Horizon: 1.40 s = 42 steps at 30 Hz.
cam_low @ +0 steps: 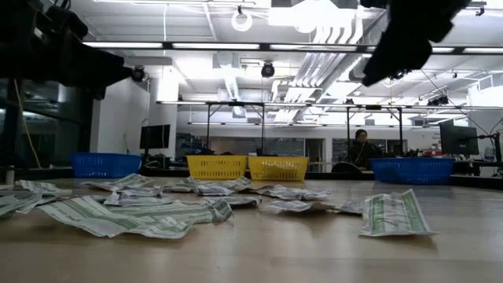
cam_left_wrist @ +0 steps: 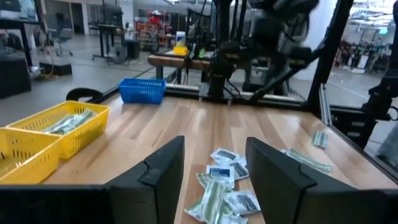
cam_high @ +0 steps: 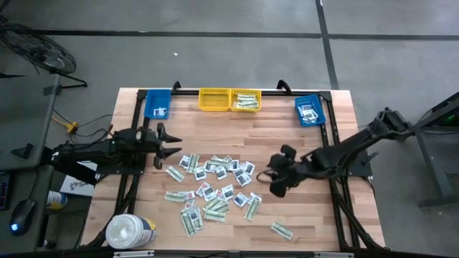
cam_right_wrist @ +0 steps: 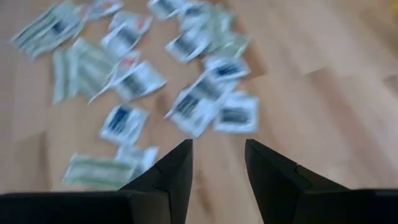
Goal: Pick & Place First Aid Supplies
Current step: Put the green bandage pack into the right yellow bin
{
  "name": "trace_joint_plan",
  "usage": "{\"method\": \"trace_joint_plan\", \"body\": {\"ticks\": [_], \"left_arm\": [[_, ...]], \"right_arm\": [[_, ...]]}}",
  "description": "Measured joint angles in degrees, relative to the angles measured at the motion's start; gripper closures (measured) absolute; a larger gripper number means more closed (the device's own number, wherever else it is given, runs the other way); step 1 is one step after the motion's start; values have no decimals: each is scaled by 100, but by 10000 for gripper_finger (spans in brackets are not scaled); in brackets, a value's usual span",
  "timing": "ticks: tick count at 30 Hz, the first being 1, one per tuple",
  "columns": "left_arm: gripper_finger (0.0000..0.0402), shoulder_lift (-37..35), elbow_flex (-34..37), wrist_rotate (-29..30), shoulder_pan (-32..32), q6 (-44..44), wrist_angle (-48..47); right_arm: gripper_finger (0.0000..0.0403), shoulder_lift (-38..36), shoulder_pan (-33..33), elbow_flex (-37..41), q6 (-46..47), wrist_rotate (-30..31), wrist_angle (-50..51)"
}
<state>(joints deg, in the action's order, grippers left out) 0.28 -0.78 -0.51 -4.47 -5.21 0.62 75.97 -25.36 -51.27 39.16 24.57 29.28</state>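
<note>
Hovering empty, the right gripper (cam_high: pixel 276 174) stood part-open just beside the scattered first aid packets (cam_high: pixel 215 188), presumably lining up a pick; the left gripper (cam_high: pixel 171 145), also open, waited at the pile's opposite edge.

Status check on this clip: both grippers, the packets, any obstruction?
Left gripper open, empty, at pile's left edge. Right gripper open, empty, right of pile. Packets loose mid-table. Nothing in the way.

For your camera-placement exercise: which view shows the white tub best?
The high view: the tub sits in full sight at the table's near-left corner. The low view and both wrist views do not show it.
</note>
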Motion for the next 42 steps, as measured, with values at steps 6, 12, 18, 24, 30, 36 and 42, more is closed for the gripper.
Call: {"method": "trace_joint_plan", "body": {"ticks": [6,12,18,24,30,36,42], "left_arm": [[229,8,5,-2,0,0,-10],[229,52,7,0,0,0,-9],[229,58,11,2,0,0,-10],[229,60,11,0,0,0,-12],[229,60,11,2,0,0,-12],[229,60,11,2,0,0,-12],[229,60,11,2,0,0,-12]], "right_arm": [[263,685,-350,0,-3,-409,-452],[263,1399,-407,0,482,-1157,-1190],[263,1692,-407,0,2223,-1359,-1202],[263,1699,-528,0,3113,-1312,-1275],[263,1699,-659,0,3453,-1061,-1303],[263,1699,-738,0,3565,-1049,-1292],[263,1824,-744,0,3905,-1102,-1421]]}}
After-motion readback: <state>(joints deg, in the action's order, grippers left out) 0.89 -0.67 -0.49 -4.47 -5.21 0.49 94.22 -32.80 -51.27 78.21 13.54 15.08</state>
